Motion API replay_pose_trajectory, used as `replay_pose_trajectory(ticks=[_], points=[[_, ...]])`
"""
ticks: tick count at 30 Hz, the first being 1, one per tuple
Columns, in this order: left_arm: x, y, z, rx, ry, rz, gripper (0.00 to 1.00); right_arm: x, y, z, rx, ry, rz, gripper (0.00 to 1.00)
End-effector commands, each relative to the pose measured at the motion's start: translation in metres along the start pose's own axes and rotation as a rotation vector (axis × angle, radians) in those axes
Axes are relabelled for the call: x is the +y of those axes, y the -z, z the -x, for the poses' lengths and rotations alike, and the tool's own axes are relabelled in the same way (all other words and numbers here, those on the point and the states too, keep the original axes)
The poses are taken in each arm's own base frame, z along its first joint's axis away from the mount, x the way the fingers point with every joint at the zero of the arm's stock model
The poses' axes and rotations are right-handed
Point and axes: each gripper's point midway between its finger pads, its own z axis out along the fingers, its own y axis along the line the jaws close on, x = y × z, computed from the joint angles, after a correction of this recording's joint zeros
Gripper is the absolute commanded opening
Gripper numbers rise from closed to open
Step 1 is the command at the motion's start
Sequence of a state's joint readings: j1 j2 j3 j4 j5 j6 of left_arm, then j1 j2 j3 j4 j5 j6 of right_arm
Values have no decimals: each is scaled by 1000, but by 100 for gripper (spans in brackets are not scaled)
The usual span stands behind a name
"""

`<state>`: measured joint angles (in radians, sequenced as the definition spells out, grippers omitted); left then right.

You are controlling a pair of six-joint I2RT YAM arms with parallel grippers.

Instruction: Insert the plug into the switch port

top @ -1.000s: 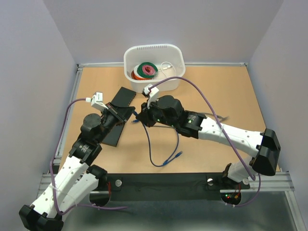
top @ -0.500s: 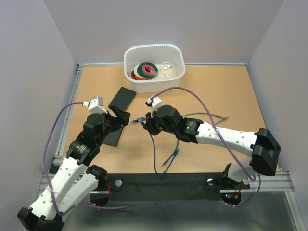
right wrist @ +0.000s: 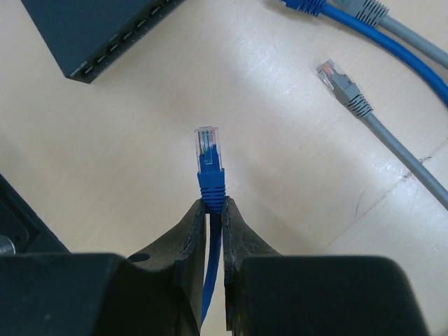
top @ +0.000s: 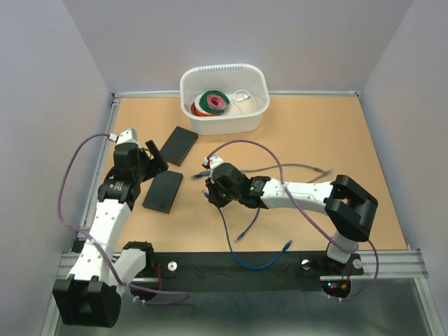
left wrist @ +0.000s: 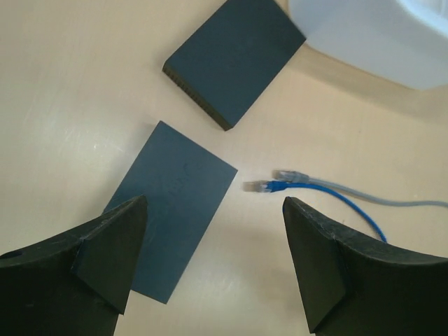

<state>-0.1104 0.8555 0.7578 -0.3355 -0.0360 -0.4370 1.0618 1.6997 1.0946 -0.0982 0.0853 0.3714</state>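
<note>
The switch [top: 162,191] is a flat black box lying on the table left of centre. Its row of ports [right wrist: 119,50] faces my right gripper. The right gripper [top: 208,190] is low over the table just right of the switch. It [right wrist: 215,203] is shut on the blue cable right behind the plug [right wrist: 208,150], which sticks out ahead of the fingertips, a short gap from the ports. My left gripper [top: 155,159] hangs open and empty above the switch's far end [left wrist: 171,210], jaws wide [left wrist: 215,206].
A second black box [top: 177,145] lies just beyond the switch. A loose blue plug [left wrist: 269,187] and a grey plug [left wrist: 287,173] lie between the boxes and the right gripper, another grey plug [right wrist: 339,78] nearby. A white bin [top: 224,122] of coiled cables stands at the back.
My left gripper has opened and let go of the blue cable, and the left arm has drawn back to the left. The right gripper has come nearer and lower with the plug.
</note>
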Motion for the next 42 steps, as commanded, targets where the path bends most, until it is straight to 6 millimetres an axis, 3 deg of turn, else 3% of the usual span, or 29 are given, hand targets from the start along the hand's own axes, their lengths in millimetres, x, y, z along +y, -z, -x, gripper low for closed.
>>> replay_pose_trajectory(ticks=[1, 3, 6, 13, 19, 31, 42], points=[[-5, -1, 30, -28, -58, -70, 90, 21, -5, 31, -67, 19, 58, 0], [11, -5, 43, -38, -60, -33, 90, 23, -9, 34, -69, 34, 61, 0], [25, -17, 41, -6, -27, 24, 92, 26, -20, 31, -48, 62, 78, 0], [58, -52, 2, 145, 83, 74, 89, 39, -43, 25, -6, 108, 130, 1], [64, -64, -12, 175, 95, 81, 87, 47, -60, 15, 29, 138, 159, 0], [71, -84, -33, 252, 108, 91, 81, 88, -83, 0, 96, 184, 255, 1], [73, -93, -63, 355, 104, 110, 79, 88, -90, -9, 132, 198, 231, 0]])
